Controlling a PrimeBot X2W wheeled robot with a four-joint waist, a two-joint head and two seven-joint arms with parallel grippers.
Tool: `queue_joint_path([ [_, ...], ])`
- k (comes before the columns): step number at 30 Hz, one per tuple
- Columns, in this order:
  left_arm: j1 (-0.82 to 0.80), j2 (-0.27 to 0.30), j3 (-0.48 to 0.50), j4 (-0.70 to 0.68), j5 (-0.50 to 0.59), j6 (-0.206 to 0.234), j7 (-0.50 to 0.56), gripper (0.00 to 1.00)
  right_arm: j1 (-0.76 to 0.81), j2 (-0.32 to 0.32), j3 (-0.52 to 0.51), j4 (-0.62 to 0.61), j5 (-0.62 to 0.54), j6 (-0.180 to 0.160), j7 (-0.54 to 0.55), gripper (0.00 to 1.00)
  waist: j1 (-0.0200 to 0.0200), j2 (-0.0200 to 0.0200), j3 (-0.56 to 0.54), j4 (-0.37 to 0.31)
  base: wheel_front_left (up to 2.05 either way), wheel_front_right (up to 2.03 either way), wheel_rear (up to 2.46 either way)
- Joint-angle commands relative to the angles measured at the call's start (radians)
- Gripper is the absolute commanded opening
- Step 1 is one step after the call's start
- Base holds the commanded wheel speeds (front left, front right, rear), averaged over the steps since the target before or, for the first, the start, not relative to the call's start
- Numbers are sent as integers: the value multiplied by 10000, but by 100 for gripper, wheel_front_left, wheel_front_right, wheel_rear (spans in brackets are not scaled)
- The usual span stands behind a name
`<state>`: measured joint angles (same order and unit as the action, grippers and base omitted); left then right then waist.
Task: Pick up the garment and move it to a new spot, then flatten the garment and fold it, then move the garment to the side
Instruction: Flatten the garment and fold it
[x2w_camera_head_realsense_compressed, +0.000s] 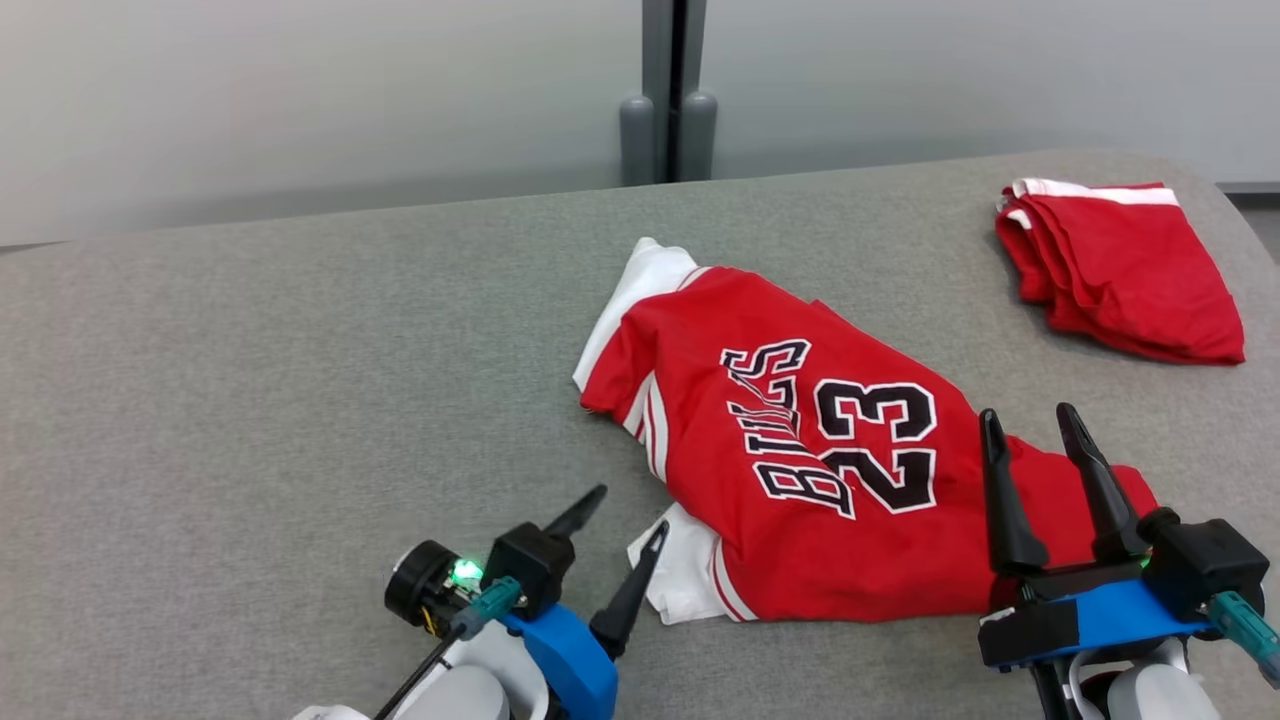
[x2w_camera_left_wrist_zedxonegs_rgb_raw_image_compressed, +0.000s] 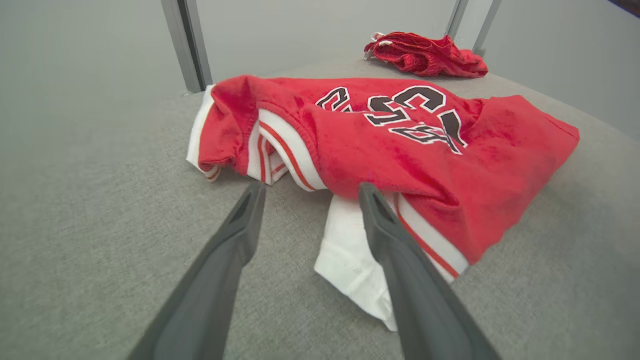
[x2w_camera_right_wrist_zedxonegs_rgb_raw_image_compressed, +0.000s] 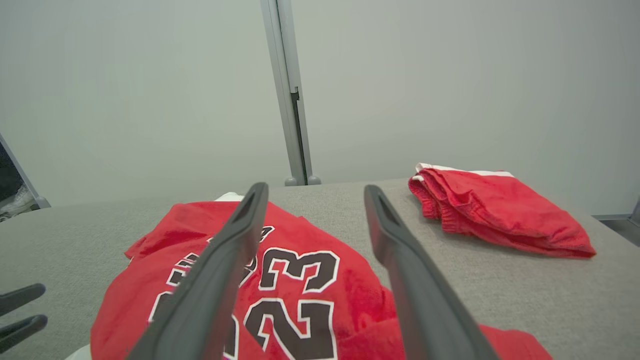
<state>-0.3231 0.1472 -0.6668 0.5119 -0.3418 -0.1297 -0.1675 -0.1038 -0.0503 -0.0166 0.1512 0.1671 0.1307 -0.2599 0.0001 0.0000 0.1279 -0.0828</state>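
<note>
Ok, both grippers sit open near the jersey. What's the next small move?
Probably lower the left gripper onto the white corner just ahead of its fingertips and close. The jersey lies crumpled, unheld; the right gripper hovers open over its other end.

I have the garment (x2w_camera_head_realsense_compressed: 800, 450) lying across the middle of the table (x2w_camera_head_realsense_compressed: 250, 400). A folded cloth (x2w_camera_head_realsense_compressed: 1120, 265) sits well apart from it at the far right corner, and a post (x2w_camera_head_realsense_compressed: 668, 100) stands behind the table's far edge. My left gripper (x2w_camera_head_realsense_compressed: 631, 508) is just beside the garment's near left corner, and my right gripper (x2w_camera_head_realsense_compressed: 1029, 412) is over its near right end.
</note>
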Motion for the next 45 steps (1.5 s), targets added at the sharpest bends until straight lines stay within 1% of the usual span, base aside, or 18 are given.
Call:
queue_joint_path([
  [1,-279,120,-325,220,-144,-9,31,100,-184,-5,-18,46,-13,2,-52,100,-1,0,65,-90,0,0,0],
  [4,-436,227,-871,617,-423,-9,33,100,-199,-7,-49,59,-26,2,-50,100,-1,0,173,-219,0,0,0],
  [8,-651,291,-1228,1093,-596,-10,-53,100,-289,-7,-19,82,-36,2,-51,100,-1,0,269,-351,0,0,0],
  [17,-1202,-21,-2199,2443,-1236,-10,-240,100,-358,-6,-18,178,-75,2,-56,100,-1,0,417,-588,0,0,0],
  [18,-1257,-58,-2292,2572,-1316,-10,-292,93,-364,-6,-17,190,-78,2,-57,100,-1,0,411,-594,0,0,0],
  [19,-1304,-84,-2371,2711,-1401,-9,-310,41,-360,-6,-29,204,-81,2,-57,100,-1,0,398,-597,0,0,0],
  [20,-1352,-116,-2431,2823,-1458,-9,-353,0,-355,-6,-39,210,-80,2,-58,100,-1,0,383,-595,0,0,0],
  [23,-1497,-174,-2453,3116,-1673,-9,-554,0,-310,-5,-81,221,-95,2,-59,100,-1,0,304,-506,0,0,0],
  [26,-1580,-155,-2160,3272,-1910,7,-779,0,-200,-6,-185,237,-84,2,-59,100,-1,0,179,-332,0,0,0],
  [28,-1507,-89,-1851,3249,-2092,135,-893,0,-132,-6,-253,260,-61,2,-58,100,-1,0,80,-181,0,0,0],
  [31,-1302,190,-1328,3020,-2262,347,-964,0,-49,-5,-332,292,-28,2,-59,100,-1,0,-55,89,0,0,0],
  [38,-305,964,-123,1677,-2398,946,-985,0,82,-8,-411,481,34,2,-60,100,-1,0,-301,837,0,0,0],
  [45,1194,1396,867,389,-2671,1535,-986,0,184,-6,-444,687,66,2,-61,100,-1,0,-432,1455,0,0,0],
])
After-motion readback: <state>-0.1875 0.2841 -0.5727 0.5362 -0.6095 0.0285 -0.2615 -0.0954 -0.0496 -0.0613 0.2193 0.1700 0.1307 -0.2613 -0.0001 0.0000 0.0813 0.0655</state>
